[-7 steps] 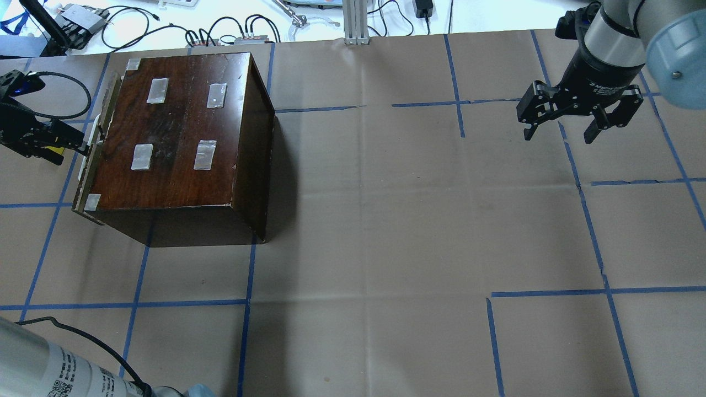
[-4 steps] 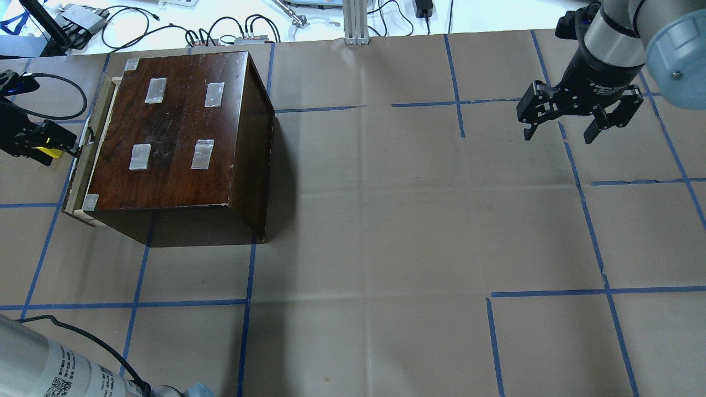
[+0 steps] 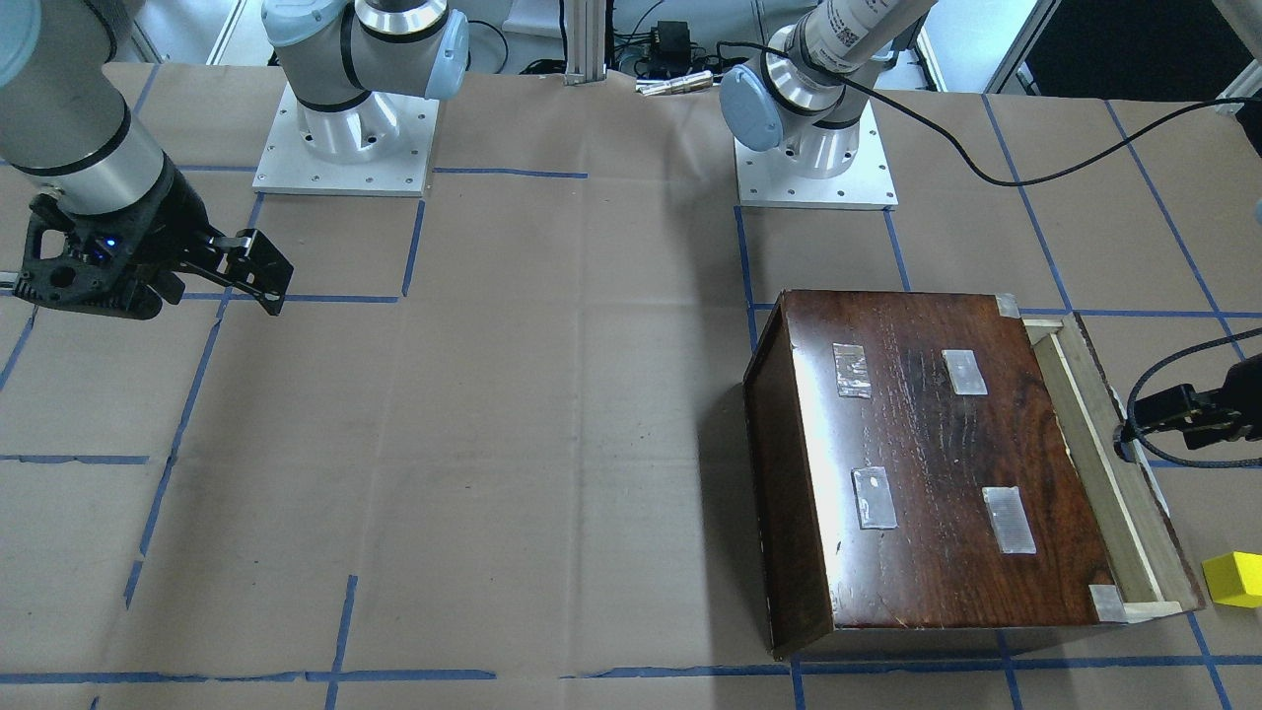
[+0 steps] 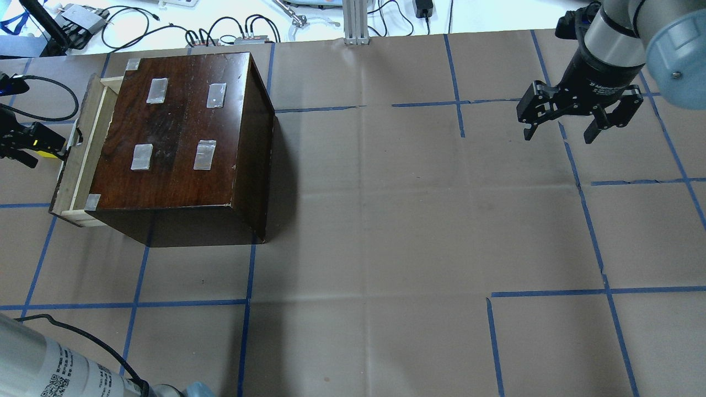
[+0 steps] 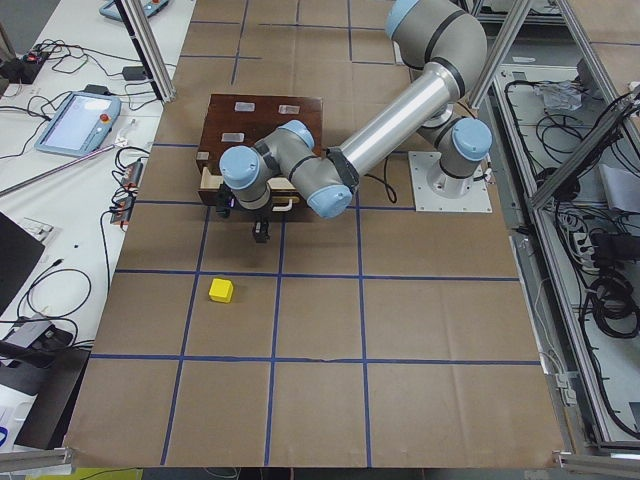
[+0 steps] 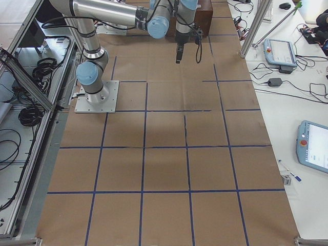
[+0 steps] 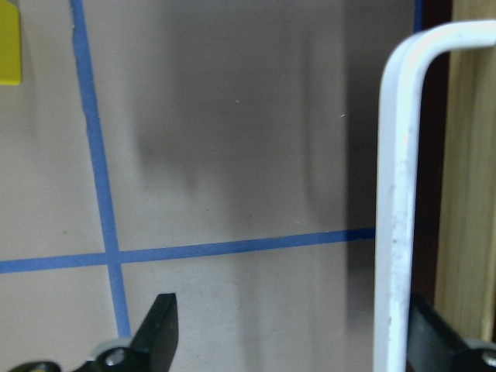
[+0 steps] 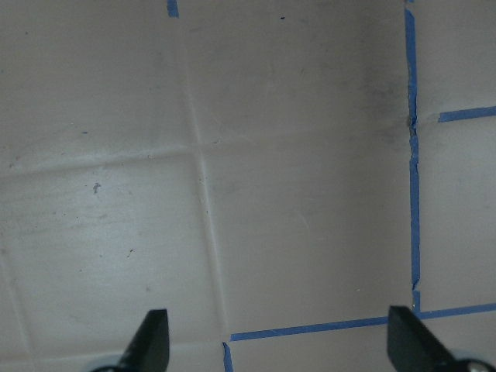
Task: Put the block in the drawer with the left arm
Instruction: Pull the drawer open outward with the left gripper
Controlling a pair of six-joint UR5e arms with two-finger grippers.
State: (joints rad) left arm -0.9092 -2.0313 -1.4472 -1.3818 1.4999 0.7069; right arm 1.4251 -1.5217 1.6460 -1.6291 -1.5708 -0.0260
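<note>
The yellow block [image 3: 1232,579] lies on the paper beyond the drawer's front; it also shows in the exterior left view [image 5: 221,290] and at the top left corner of the left wrist view [image 7: 9,46]. The drawer [image 4: 74,160] stands partly pulled out of the dark-brown box [image 4: 176,132], showing its pale wood rim [image 3: 1094,454]. My left gripper [image 4: 52,150] is open at the drawer's white handle [image 7: 397,194], with the handle between its fingers, close to the right finger [image 7: 438,341]. My right gripper [image 4: 558,137] is open, empty and far from the box.
Blue tape lines cross the brown paper on the table [image 4: 386,220]. Cables and small devices [image 4: 231,33] lie past the table's far edge. The left arm's black cable [image 4: 49,94] loops beside the box. The arm bases [image 3: 345,138] stand at the robot's side.
The drawer has slid further out of the box, toward the overhead view's left. My left gripper has moved left with the handle. The right arm has not moved.
</note>
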